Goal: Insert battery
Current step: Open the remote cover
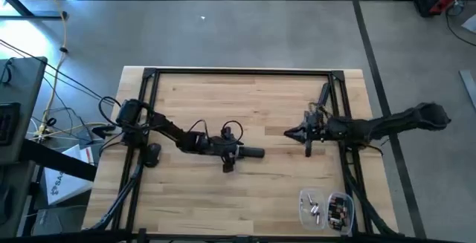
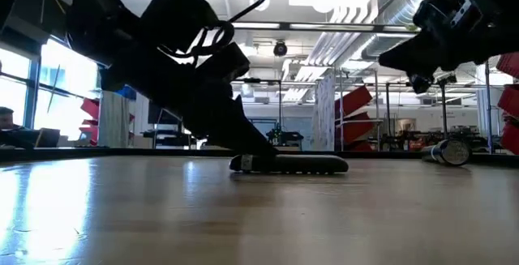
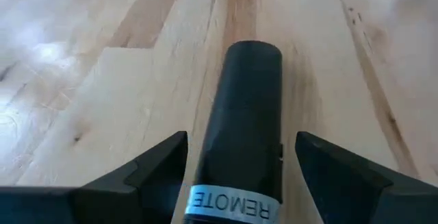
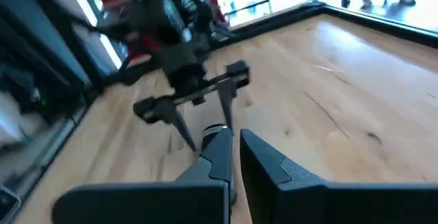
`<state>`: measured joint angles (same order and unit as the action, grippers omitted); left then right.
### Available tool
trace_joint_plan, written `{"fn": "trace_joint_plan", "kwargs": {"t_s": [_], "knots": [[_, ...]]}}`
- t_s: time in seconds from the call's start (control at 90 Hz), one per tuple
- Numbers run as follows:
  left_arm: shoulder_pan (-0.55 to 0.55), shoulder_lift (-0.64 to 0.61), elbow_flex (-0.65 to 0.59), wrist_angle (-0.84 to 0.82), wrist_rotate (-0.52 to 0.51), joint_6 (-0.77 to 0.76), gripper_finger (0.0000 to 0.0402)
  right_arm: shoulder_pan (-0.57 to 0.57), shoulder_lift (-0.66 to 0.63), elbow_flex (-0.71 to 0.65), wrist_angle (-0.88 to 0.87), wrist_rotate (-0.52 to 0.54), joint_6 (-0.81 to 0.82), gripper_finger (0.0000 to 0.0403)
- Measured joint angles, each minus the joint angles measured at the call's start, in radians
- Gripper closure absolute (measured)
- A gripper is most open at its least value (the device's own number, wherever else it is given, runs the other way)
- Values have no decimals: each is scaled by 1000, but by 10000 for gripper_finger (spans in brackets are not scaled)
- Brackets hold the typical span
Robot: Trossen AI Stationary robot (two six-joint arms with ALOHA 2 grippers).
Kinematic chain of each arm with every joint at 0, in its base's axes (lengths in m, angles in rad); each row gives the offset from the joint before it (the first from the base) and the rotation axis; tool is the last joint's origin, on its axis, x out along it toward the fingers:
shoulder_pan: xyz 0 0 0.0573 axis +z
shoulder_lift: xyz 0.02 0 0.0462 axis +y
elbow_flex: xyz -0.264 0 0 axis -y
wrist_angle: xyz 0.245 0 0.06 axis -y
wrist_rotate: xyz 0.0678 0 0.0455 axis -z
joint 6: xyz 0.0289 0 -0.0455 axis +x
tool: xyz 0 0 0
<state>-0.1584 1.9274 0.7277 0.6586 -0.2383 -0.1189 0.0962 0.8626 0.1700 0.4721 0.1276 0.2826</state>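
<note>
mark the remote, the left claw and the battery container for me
remote (image 3: 246, 107): left wrist view, on its dark upper face.
left claw (image 3: 239, 157): left wrist view, midway between the fingertips.
battery container (image 1: 326, 209): high view, on its clear plastic middle.

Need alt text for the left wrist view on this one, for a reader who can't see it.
A black remote lies lengthwise on the light wooden table, between the two open dark fingers of the left hand. A white label reading REMOTE shows, upside down, at the remote's near end.
</note>
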Motion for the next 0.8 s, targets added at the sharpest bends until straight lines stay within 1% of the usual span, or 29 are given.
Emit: {"fn": "trace_joint_plan", "kwargs": {"t_s": [0.156,0.244,0.367,0.567,0.8], "knots": [[1,0,0,3,-7,0,148,24,277,105,57,0,-25,402],[1,0,0,4,13,0,148,44,426,171,88,0,-61,402],[1,0,0,1,26,4,148,59,594,262,101,9,-102,402],[1,1,0,-7,36,24,148,54,772,372,94,16,-127,402],[2,1,1,-33,42,27,148,54,881,436,95,10,-127,402]]}}
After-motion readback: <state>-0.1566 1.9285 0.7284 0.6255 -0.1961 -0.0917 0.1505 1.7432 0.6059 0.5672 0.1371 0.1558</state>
